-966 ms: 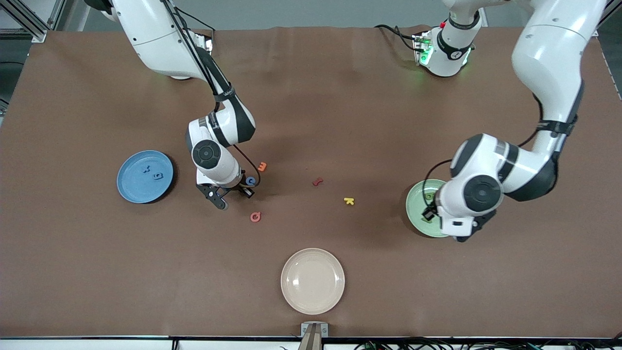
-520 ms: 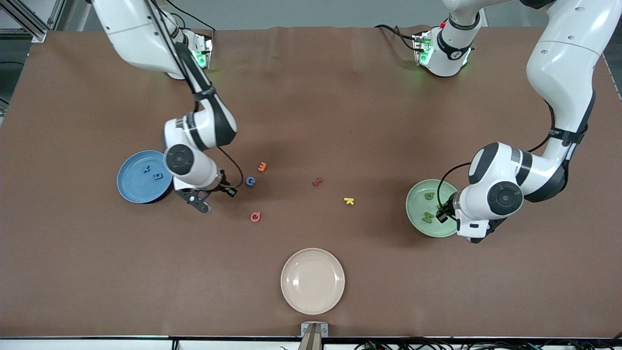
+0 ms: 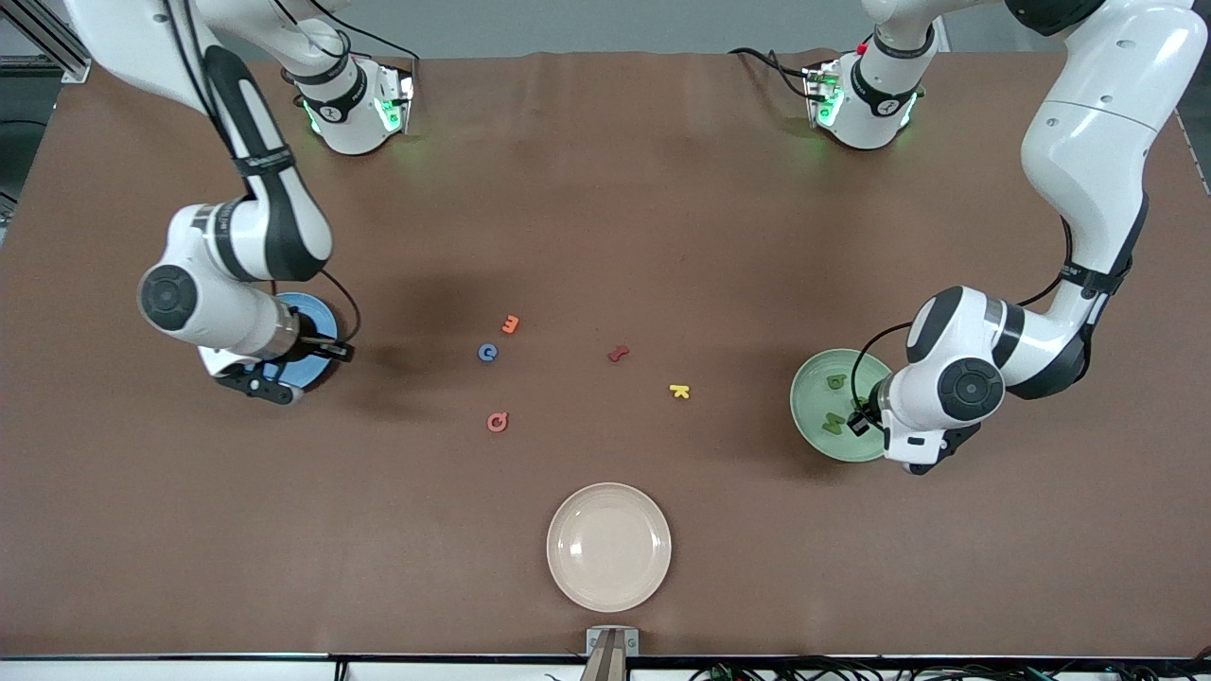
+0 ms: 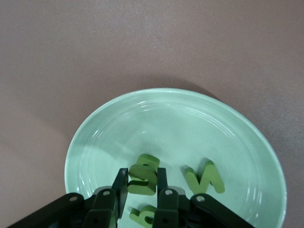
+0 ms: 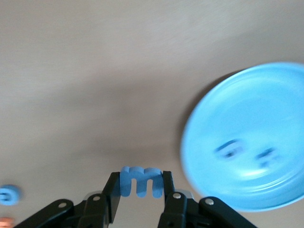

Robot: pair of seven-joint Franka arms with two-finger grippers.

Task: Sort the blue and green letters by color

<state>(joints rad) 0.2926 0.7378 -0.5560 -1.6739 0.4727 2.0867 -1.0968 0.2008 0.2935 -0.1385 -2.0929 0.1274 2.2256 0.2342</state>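
**Letters mid-sort: both arms carrying a piece to its plate**

Table (image 3: pixel 605 189): brown mat, three plates and a few loose letters near the middle.

Right arm comes from the right arm's end. Right gripper (image 3: pixel 254 380) hangs over the edge of the blue plate (image 3: pixel 301 307); in the right wrist view the fingers (image 5: pixel 112 190) pinch a blue M-shaped letter (image 5: pixel 140 179), and the blue plate (image 5: pixel 247 152) already carries two blue letters (image 5: pixel 229 148).

Left gripper (image 4: pixel 142 192) is over the green plate (image 3: pixel 816 383), toward the left arm's end. In the left wrist view its fingers clamp a green S-shaped letter (image 4: pixel 142 175). A green letter (image 4: pixel 205 176) like an N or V lies flat in the green plate (image 4: pixel 156 102), and another green piece (image 4: pixel 144 216) shows just below the jaws; whether it lies on the plate I cannot tell.

Cream plate (image 3: pixel 608 547) sits by the table's camera edge, holding nothing.

Loose near the table's middle: blue C (image 3: pixel 487 353), orange letter (image 3: pixel 511 324), dark red letter (image 3: pixel 618 354), yellow K (image 3: pixel 679 391), pink letter (image 3: pixel 498 422).

Step in hand, as I judge it: drop-off for both arms. Next move calls for the right gripper to get further in over the blue plate, then each gripper lowers and releases. Blue C is left for the right arm to fetch.
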